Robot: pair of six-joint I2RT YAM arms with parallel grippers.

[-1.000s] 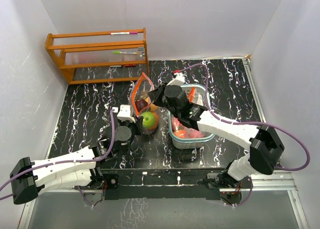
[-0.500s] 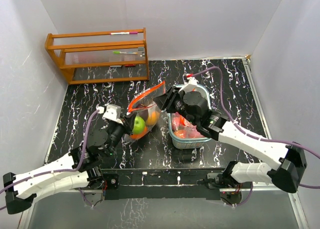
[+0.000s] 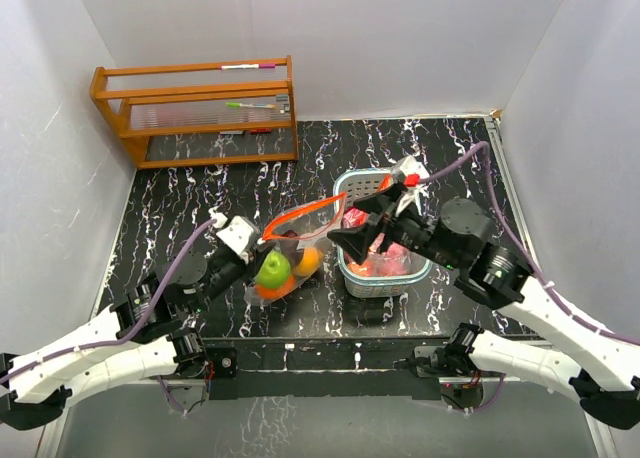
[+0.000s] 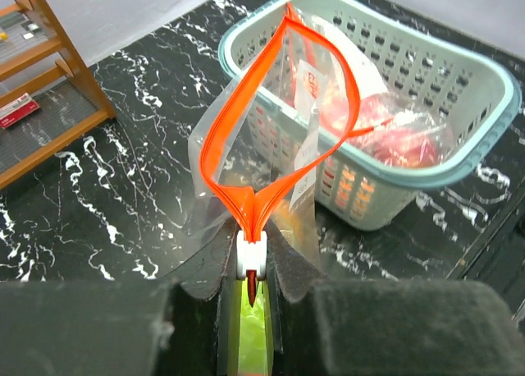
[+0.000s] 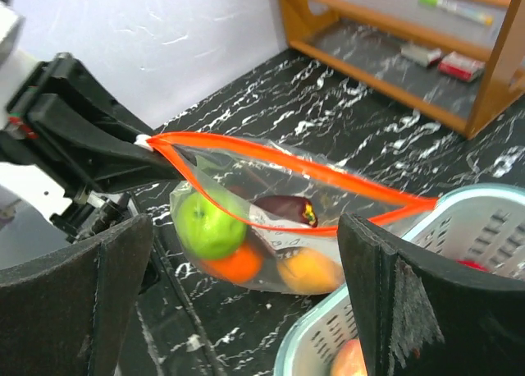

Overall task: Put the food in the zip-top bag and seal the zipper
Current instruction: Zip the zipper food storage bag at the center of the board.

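Note:
The clear zip-top bag [image 3: 290, 248] with an orange zipper [image 4: 246, 130] lies stretched from my left gripper to the basket's rim, its mouth open in a loop. Inside it is food: a green fruit [image 5: 209, 224], an orange one [image 5: 238, 261], a yellow-orange one [image 5: 308, 269] and a dark purple one [image 5: 283, 210]. My left gripper [image 4: 252, 261] [image 3: 250, 250] is shut on the zipper's near end at the white slider [image 4: 252, 253]. My right gripper [image 5: 246, 286] [image 3: 358, 225] stands open by the bag's far end, holding nothing. More red and pink food [image 4: 394, 134] lies in the basket.
The pale-blue slatted basket [image 3: 350, 273] stands right of the bag, under my right gripper. A wooden rack [image 3: 195, 113] with pens sits at the back left by the wall. White walls close off the table's left, back and right.
My right gripper opened, let go of the bag's far end and drew back to the right. My left arm rose, and the bag tipped from upright to stretched out.

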